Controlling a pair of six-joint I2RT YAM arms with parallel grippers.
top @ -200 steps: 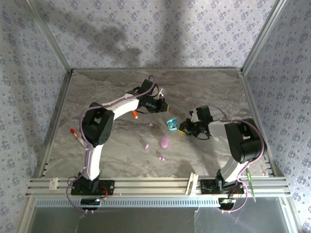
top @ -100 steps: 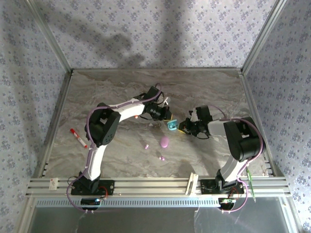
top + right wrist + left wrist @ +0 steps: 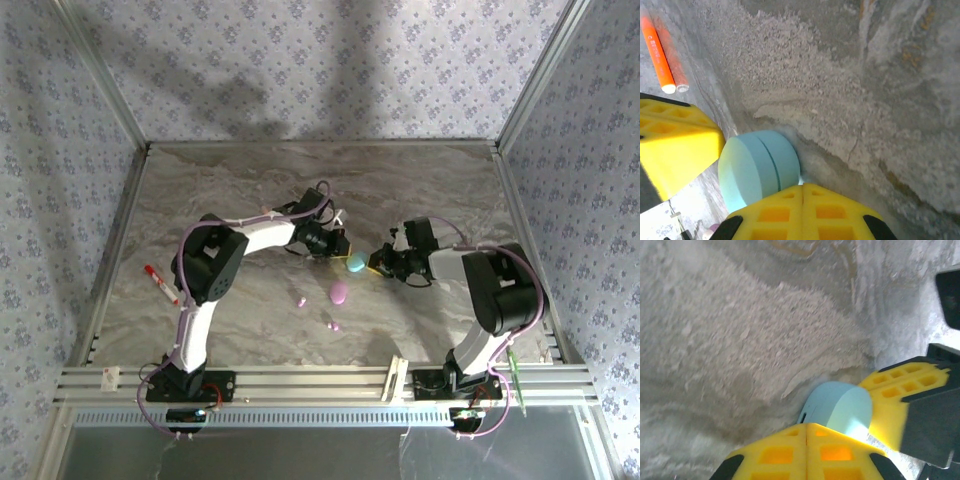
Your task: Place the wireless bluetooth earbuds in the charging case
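Your left gripper [image 3: 806, 427] and right gripper [image 3: 802, 191] both have the fingers pressed together, empty, and the tips sit at opposite sides of the cyan case [image 3: 757, 167]. Two pink earbuds [image 3: 299, 300] lie loose near that case, on its side toward the arm bases. They are probably light and slippery, so pinch across the body. I cannot find the cyan buds; the closed case may hide them.

The cyan case [image 3: 757, 167] is smooth, matt plastic. The left gripper [image 3: 807, 432] has matt yellow plastic fingers [image 3: 772, 455] with moulded recesses. The table [image 3: 730, 340] looks like dull, grainy stone; the pen [image 3: 657, 52] is glossy.
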